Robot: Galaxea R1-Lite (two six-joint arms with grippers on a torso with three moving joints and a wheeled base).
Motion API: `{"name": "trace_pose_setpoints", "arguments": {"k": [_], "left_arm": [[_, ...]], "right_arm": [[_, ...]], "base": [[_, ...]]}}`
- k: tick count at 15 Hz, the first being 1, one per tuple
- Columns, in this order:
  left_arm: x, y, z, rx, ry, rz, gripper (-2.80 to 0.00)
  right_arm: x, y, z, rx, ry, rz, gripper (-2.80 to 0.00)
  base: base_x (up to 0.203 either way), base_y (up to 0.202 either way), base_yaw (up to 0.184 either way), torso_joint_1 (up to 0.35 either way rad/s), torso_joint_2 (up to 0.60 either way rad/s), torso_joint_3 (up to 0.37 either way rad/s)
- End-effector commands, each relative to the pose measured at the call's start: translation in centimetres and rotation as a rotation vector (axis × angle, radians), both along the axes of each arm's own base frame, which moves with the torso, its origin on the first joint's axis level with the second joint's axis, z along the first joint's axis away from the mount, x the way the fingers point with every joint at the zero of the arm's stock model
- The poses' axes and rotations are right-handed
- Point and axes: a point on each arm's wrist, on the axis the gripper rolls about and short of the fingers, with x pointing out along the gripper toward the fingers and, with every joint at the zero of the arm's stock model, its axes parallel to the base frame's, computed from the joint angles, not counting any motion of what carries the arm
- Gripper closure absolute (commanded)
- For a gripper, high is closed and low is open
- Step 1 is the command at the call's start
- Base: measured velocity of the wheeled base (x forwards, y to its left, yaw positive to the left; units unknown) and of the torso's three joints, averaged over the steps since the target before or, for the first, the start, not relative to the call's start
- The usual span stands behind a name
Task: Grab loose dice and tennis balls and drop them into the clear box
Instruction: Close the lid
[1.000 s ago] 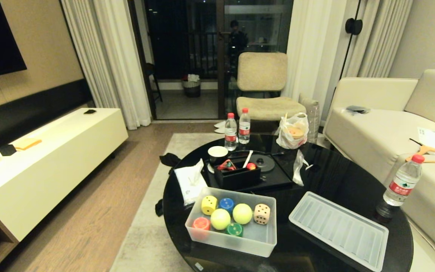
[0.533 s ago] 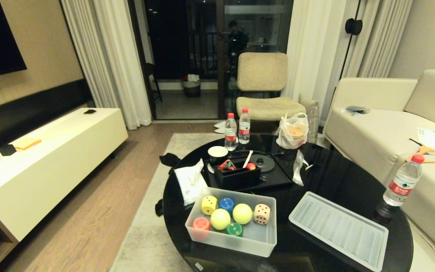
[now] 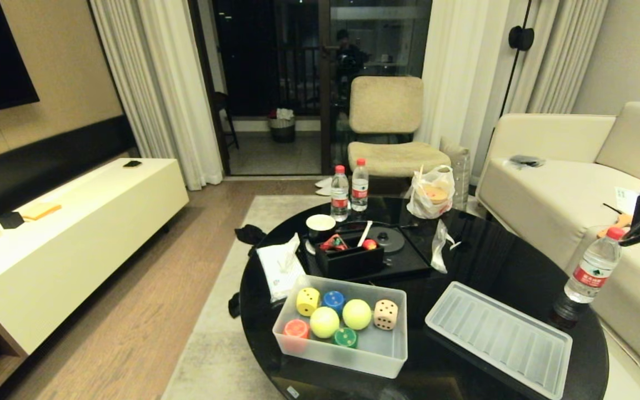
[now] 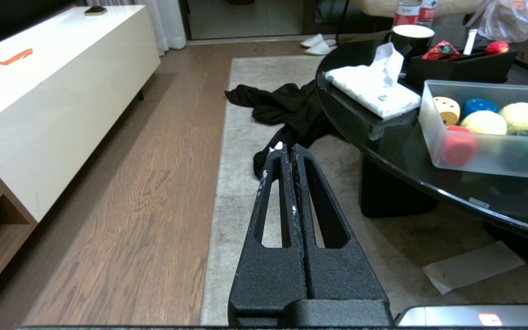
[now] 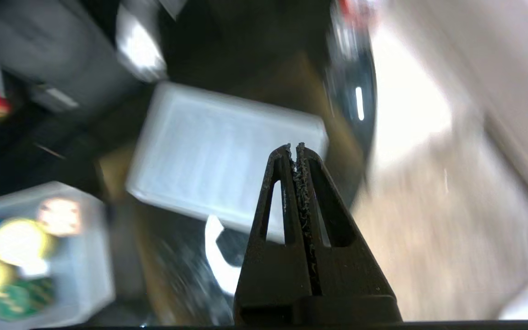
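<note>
Inside the clear box [image 3: 389, 355] lie five dice [image 3: 385, 314] and two tennis balls [image 3: 356, 314]; both pincers are closed, empty.

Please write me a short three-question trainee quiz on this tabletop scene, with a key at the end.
1. True or false: the ribbed lid is fitted on the clear box.
2. How many tennis balls lie in the clear box?
3. Which die sits nearest the lid: A yellow die, B beige die, C red-orange die?

Key
1. False: the lid lies flat on the black table, beside the box on the robot's right.
2. Two.
3. B.
</note>
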Motion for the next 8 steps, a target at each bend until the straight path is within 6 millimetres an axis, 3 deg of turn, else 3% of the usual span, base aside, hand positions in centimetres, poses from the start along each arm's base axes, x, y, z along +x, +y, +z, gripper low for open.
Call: {"name": "trace_pose_setpoints", "arguments": {"k": [1, 4, 8], "left_arm": [[0.0, 0.0, -0.1, 0.000, 0.004, 0.000, 0.00], [0.0, 0.0, 0.0, 0.000, 0.003, 0.001, 0.00], [0.0, 0.0, 0.0, 0.000, 0.003, 0.000, 0.00]], "right_arm": [[4.5, -3.5, -5.4, 0.103, 0.226, -0.051, 0.00], [6.7, -5.2, -9.8, 0.174, 0.363, -0.075, 0.00], [8.5, -6.3, -13.7, 0.239, 0.499, -0.091, 0.00]], "base": [[0.000, 0.000, 0.000, 0.000, 0.00, 0.000], [0.000, 0.000, 0.000, 0.000, 0.00, 0.000], [0.000, 0.000, 0.000, 0.000, 0.00, 0.000]]}}
